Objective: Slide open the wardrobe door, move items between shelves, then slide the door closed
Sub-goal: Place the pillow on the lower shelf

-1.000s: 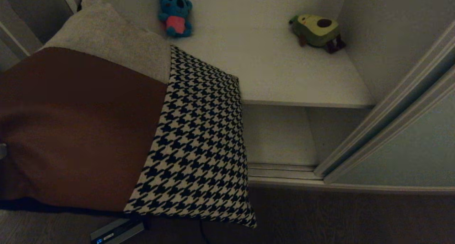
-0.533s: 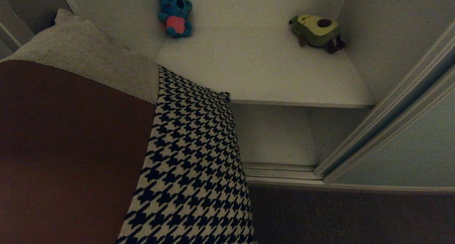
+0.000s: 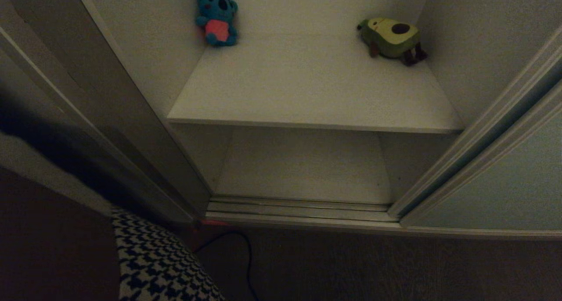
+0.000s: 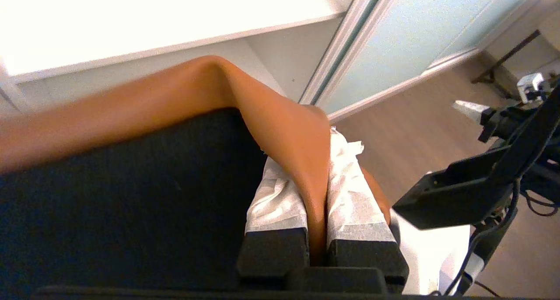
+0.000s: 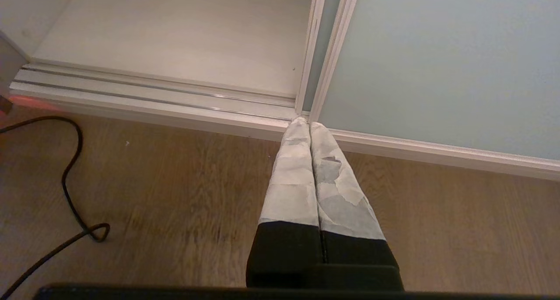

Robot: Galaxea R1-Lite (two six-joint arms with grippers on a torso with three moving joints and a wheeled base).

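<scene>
The cushion shows only in the bottom left corner of the head view, as a houndstooth patch beside a brown one, outside the wardrobe. In the left wrist view my left gripper is shut on a fold of the cushion's brown edge, with its black back alongside. The sliding wardrobe door stands pushed to the right, leaving the shelves open: an upper shelf and a lower one. My right gripper hangs shut and empty over the floor, by the door's edge.
A blue plush toy and an avocado plush sit at the back of the upper shelf. A black cable lies on the wooden floor before the door track. The wardrobe's left frame stands beside the cushion.
The cushion, which lay across the left of the opening and the upper shelf's front, has swung down and left out of the wardrobe. Both shelves now show. The right arm stays still.
</scene>
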